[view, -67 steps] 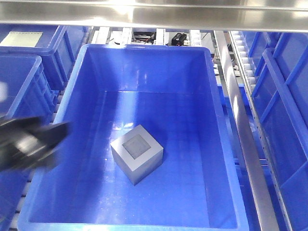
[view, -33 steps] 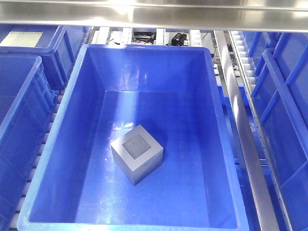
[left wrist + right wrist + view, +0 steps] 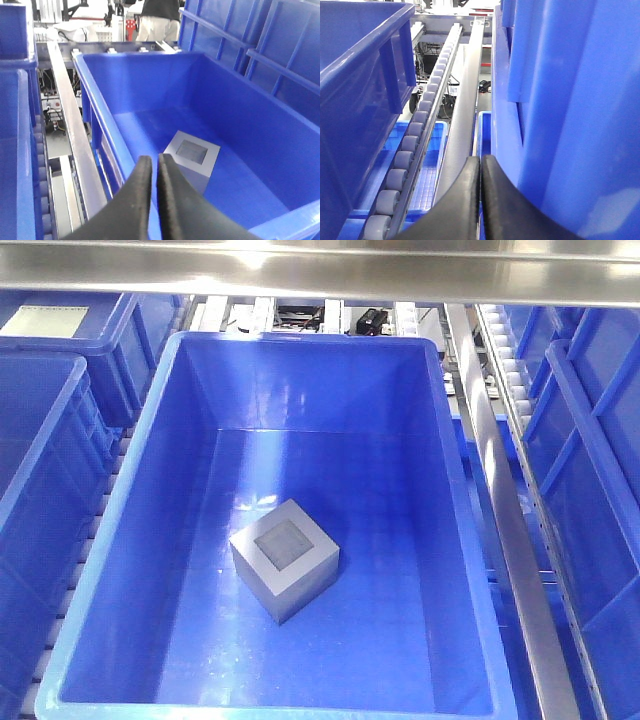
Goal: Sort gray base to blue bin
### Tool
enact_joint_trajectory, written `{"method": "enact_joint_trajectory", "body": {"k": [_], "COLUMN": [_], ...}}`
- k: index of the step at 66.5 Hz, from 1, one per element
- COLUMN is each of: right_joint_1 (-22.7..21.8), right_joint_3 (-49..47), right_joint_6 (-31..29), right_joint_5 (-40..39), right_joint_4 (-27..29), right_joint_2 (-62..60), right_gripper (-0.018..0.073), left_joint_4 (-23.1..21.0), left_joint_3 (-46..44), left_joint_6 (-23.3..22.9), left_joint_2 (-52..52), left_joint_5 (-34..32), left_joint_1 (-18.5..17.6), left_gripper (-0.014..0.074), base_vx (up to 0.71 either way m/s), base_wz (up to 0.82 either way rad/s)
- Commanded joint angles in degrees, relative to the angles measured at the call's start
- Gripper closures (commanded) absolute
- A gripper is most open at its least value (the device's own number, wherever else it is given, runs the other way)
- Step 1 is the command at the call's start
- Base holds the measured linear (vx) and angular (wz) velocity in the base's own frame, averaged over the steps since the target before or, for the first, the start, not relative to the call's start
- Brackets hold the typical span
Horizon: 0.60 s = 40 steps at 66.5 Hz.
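The blue bin fills the front view, its near rim running just beyond and right of the left jaws in the left wrist view. Inside it, ahead and to the right of those jaws and well below them, the gray base sits flat on the bin floor with its recessed face up, free of the walls and touching nothing else. The left jaws are pressed together with only a sliver of gap and grip nothing. The right jaws are likewise closed and empty, pointing along a roller track and a metal rail between crates, far from the base.

To my eye the sort is done: block in bin, both arms clear. The next move seems only a retreat to rest, or nothing.

No arm appears in the front view. The bin's near corners are cropped, and a figure past the bin is cut off.
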Motion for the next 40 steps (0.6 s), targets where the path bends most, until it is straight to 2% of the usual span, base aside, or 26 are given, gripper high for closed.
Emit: {"method": "enact_joint_trajectory", "body": {"k": [1, 34, 40], "right_joint_1": [0.15, 0.15, 0.15], "right_joint_3": [0.29, 0.29, 0.29], "right_joint_6": [-0.69, -0.69, -0.69], "right_joint_5": [-4.11, -4.05, -4.05], "right_joint_4": [-0.49, -0.49, -0.49], "right_joint_2": [-0.43, -0.43, -0.43], "right_gripper": [0.0564, 0.0564, 0.0564], "left_joint_4": [-0.66, -0.42, 0.25], "left_joint_3": [-1.19, -1.19, -1.19], "left_joint_6": [-0.05, -0.05, -0.05], "left_joint_2": [0.83, 0.83, 0.83], "left_joint_5": [-3.36, -3.01, -4.93], "left_joint_1": [-0.04, -0.04, -0.04], "left_gripper": [0.0605, 0.0605, 0.0605], "base_vx": [0.0, 0.0, 0.0], "base_wz": [0.0, 0.0, 0.0]}}
